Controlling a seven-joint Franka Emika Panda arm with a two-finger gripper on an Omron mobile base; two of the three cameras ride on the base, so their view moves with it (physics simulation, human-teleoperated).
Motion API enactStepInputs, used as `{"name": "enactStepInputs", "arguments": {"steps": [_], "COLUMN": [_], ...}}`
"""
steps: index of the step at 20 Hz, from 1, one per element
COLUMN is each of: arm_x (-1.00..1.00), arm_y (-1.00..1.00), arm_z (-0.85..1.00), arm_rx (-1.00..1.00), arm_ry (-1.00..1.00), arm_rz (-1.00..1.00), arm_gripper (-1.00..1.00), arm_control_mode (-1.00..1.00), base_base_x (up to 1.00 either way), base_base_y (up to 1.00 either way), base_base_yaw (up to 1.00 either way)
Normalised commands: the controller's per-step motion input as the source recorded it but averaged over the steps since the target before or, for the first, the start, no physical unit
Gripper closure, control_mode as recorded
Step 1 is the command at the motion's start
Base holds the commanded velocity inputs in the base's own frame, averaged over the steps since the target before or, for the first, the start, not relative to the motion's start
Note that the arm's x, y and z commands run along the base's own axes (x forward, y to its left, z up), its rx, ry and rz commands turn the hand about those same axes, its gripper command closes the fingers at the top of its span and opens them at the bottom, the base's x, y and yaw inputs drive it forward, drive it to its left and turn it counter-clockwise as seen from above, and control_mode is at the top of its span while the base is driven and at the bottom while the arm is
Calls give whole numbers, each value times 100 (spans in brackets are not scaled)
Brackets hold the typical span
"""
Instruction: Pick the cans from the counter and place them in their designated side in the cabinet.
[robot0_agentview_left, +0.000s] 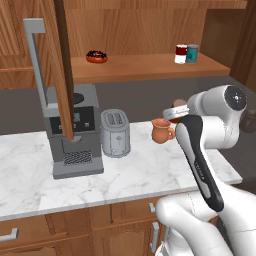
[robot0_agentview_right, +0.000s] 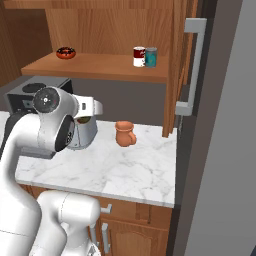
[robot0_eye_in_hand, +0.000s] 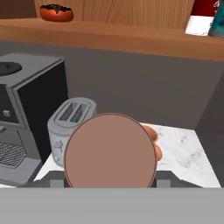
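My gripper (robot0_agentview_left: 175, 113) is shut on the reddish-brown can (robot0_eye_in_hand: 110, 151), held in the air above the counter (robot0_agentview_left: 140, 175) beside the mug. The can's round flat end faces the hand camera and hides the fingertips. In the left base view a bit of the can (robot0_agentview_left: 178, 104) shows behind the wrist. The white can with dark red bands (robot0_agentview_left: 181, 53) (robot0_agentview_right: 139, 56) stands upright on the cabinet shelf (robot0_agentview_left: 140, 68) toward its right end, touching a teal-blue can (robot0_agentview_left: 192, 54) (robot0_agentview_right: 151, 57). The shelf is above and beyond my hand.
An orange-brown mug (robot0_agentview_left: 162, 131) (robot0_agentview_right: 125, 133) stands on the counter below the hand. A toaster (robot0_agentview_left: 115, 133) and a grey coffee machine (robot0_agentview_left: 75, 130) stand to the left. A red doughnut-like dish (robot0_agentview_left: 96, 56) sits on the shelf's left part. The open cabinet door (robot0_agentview_left: 64, 65) hangs over the coffee machine.
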Motion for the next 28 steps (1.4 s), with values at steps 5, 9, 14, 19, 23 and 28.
{"name": "enactStepInputs", "arguments": {"steps": [5,9,14,19,23,28], "arm_x": [-10,-10,-11,-7,-2,0], "arm_y": [-10,-8,-6,-4,-4,-2], "arm_z": [33,32,29,26,21,16], "arm_rx": [0,0,0,0,0,0], "arm_ry": [0,0,0,-1,-1,-6], "arm_rz": [0,0,0,0,0,0], "arm_gripper": [100,100,100,100,100,100], "arm_control_mode": [-100,-100,-100,-100,-100,-100], "base_base_x": [0,0,0,0,0,0], "base_base_y": [0,0,0,0,0,0], "base_base_yaw": [0,0,0,0,0,0]}}
